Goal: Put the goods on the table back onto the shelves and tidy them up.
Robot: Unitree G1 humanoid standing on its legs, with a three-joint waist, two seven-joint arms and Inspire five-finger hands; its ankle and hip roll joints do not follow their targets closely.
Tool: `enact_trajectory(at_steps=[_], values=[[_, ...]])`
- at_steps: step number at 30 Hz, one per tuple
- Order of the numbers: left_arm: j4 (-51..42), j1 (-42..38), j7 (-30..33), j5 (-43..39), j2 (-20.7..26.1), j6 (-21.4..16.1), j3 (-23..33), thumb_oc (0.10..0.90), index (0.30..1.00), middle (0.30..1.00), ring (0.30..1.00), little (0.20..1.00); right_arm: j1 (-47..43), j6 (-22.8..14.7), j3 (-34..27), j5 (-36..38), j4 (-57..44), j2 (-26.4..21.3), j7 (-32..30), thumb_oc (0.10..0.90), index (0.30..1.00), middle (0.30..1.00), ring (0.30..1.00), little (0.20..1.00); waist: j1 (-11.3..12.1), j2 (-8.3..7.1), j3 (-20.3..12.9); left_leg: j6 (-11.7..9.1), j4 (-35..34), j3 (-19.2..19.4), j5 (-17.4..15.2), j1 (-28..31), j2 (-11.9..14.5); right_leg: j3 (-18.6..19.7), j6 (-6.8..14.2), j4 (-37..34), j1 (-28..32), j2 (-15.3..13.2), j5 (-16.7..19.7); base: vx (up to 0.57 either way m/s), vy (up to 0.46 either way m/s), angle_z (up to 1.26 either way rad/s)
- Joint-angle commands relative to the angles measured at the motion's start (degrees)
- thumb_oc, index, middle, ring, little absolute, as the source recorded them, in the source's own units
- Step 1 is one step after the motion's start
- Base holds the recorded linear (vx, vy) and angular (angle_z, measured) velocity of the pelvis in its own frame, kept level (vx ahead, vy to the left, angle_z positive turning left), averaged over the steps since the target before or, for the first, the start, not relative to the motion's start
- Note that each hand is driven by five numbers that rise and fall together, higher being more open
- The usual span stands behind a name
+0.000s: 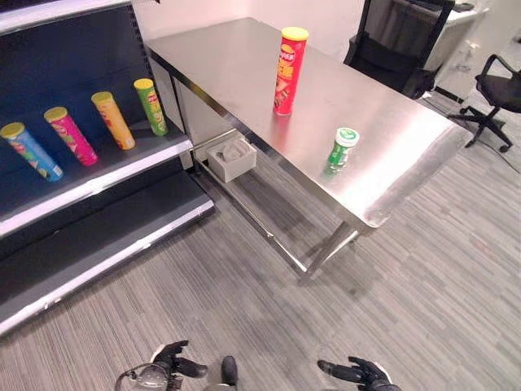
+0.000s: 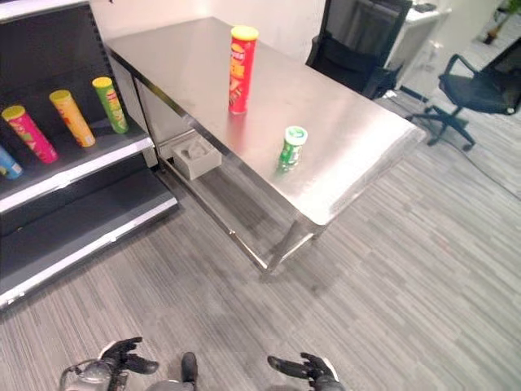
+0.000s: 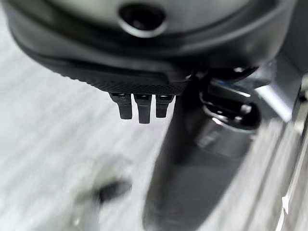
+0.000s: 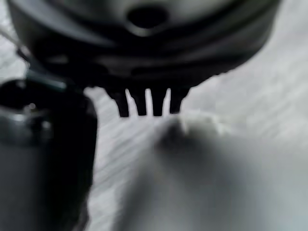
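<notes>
Both hands, left (image 1: 175, 360) and right (image 1: 358, 373), hung low, relaxed and empty, while the tall red chip can (image 1: 288, 71) and small green can (image 1: 342, 147) stood on the counter (image 1: 244, 65), where a careless reach might topple either.

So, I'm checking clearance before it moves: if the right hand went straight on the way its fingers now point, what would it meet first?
The right hand hangs low with its fingers aimed mostly down. The grey striped carpet floor looks first in line, though depth is unclear.
</notes>
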Motion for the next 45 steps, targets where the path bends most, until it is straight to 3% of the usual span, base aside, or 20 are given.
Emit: enact_trajectory(at_steps=[1,2,3,6,16,24,25,26,30,31,38,45], values=[[-1.88,0.74,0.10,1.55,-0.97,-1.02,1.48,0.800,0.900,0.900,0.900,0.900,-3.48,-0.26,0.60,1.69,3.03,-3.70,-1.67,0.800,0.900,0.900,0.900,0.900,1.14,0.19,1.52,-7.42,0.32,-0.50,-1.40,-1.84,6.24,-1.34,0.01,-25.19,6.18,8.90,3.06,0.08,0.032,0.12],[-1.76,0.34,0.19,1.60,-1.14,-1.13,1.23,0.800,0.900,0.900,0.900,0.900,-3.51,-0.31,0.56,2.12,3.60,-3.79,-1.81,0.800,0.900,0.900,0.900,0.900,0.49,-0.05,1.92,-7.37,0.32,-0.62,-1.98,-1.31,5.61,-0.96,0.15,-28.75,5.85,10.54,3.26,0.20,0.035,0.01],[-1.48,0.00,0.03,3.07,-1.46,-1.07,0.51,0.800,0.900,0.900,0.900,0.900,-2.40,0.06,0.38,2.58,6.49,-3.88,-1.60,0.800,0.900,0.900,0.900,0.900,-0.36,-1.04,1.80,-6.88,0.32,-1.02,-2.80,-0.39,4.09,2.76,0.61,-35.01,8.15,12.67,4.06,0.16,0.005,0.08],[-2.33,0.48,-0.26,2.43,-2.49,-1.54,0.51,0.800,0.900,0.900,0.900,0.900,-1.45,0.15,0.07,2.73,8.39,-3.75,-0.85,0.800,0.900,0.900,0.900,0.900,-0.68,-1.26,1.07,-7.30,0.32,-1.00,-2.93,0.40,4.36,2.85,0.90,-38.20,10.04,13.05,5.55,0.13,-0.059,0.39],[-2.04,0.99,-0.81,5.25,-2.86,-1.28,-0.99,0.800,0.900,0.900,0.900,0.900,1.08,0.74,-2.70,2.08,12.92,-4.15,-1.05,0.800,0.900,0.900,0.900,0.900,-2.20,-1.14,-0.63,-8.52,0.32,0.14,-4.50,3.71,6.26,2.38,0.99,-38.99,13.05,13.51,4.02,0.09,-0.050,0.08],[-1.96,2.02,-1.01,6.35,-1.97,-1.27,-0.18,0.800,0.900,0.900,0.900,0.900,3.65,-0.75,-11.12,7.97,10.38,-7.07,-3.22,0.800,0.900,0.900,0.900,0.900,-4.12,-0.71,-1.65,-9.18,0.32,2.41,-5.72,6.13,7.13,3.03,1.35,-38.99,14.34,13.70,3.43,0.07,-0.002,-0.38],[-3.50,3.01,-1.17,7.52,-1.80,-1.13,1.27,0.800,0.900,0.900,0.900,0.900,7.76,-2.40,-21.66,9.57,-1.88,-13.11,-7.47,0.800,0.900,0.900,0.900,0.900,-5.75,-0.25,-2.30,-9.41,0.32,3.36,-6.48,7.32,7.41,3.49,1.69,-38.99,14.82,13.80,3.03,0.16,0.032,-0.35],[-4.71,3.76,-1.19,8.59,-2.42,-1.16,1.63,0.800,0.900,0.900,0.900,0.900,10.26,-3.31,-27.96,7.75,-11.72,-17.32,-10.61,0.800,0.900,0.900,0.900,0.900,-6.68,0.07,-2.50,-9.42,0.32,3.67,-6.95,7.85,7.45,3.64,1.89,-38.99,15.09,13.77,2.84,0.15,0.032,-0.21],[-5.38,4.41,-1.17,9.68,-3.52,-1.13,2.01,0.800,0.900,0.900,0.900,0.900,11.67,-6.24,-36.89,3.69,-30.86,-23.75,-14.15,0.800,0.900,0.900,0.900,0.900,-7.88,0.56,-2.57,-9.39,0.32,4.32,-7.31,8.14,7.64,4.19,1.97,-38.99,14.89,13.78,2.91,0.03,0.008,-0.07],[-5.65,4.88,-1.34,10.17,-3.32,-1.28,1.59,0.800,0.900,0.900,0.900,0.900,10.15,-8.63,-38.99,2.99,-37.96,-27.10,-13.83,0.800,0.900,0.900,0.900,0.900,-7.78,0.62,-2.63,-9.42,0.32,4.55,-7.31,8.21,7.71,4.50,1.88,-38.99,14.78,13.85,2.91,-0.01,-0.018,-0.04],[-8.40,6.65,-2.97,10.37,-2.18,-2.19,1.65,0.800,0.900,0.900,0.900,0.900,5.07,-13.00,-38.54,3.14,-55.60,-35.00,-7.85,0.800,0.900,0.900,0.900,0.900,-6.42,0.82,-3.17,-9.84,0.32,4.44,-6.89,7.96,8.28,3.91,1.72,-38.99,14.96,13.96,2.58,0.01,-0.012,-0.03],[-9.23,8.60,-4.12,9.70,-2.02,-2.74,0.47,0.800,0.900,0.900,0.900,0.900,-3.30,-12.61,-27.65,6.73,-52.22,-38.93,-2.02,0.800,0.900,0.900,0.900,0.900,-3.58,0.51,-3.39,-10.54,0.32,3.42,-6.35,7.89,8.86,1.91,1.31,-38.99,16.24,14.04,1.97,0.01,-0.048,0.19]])
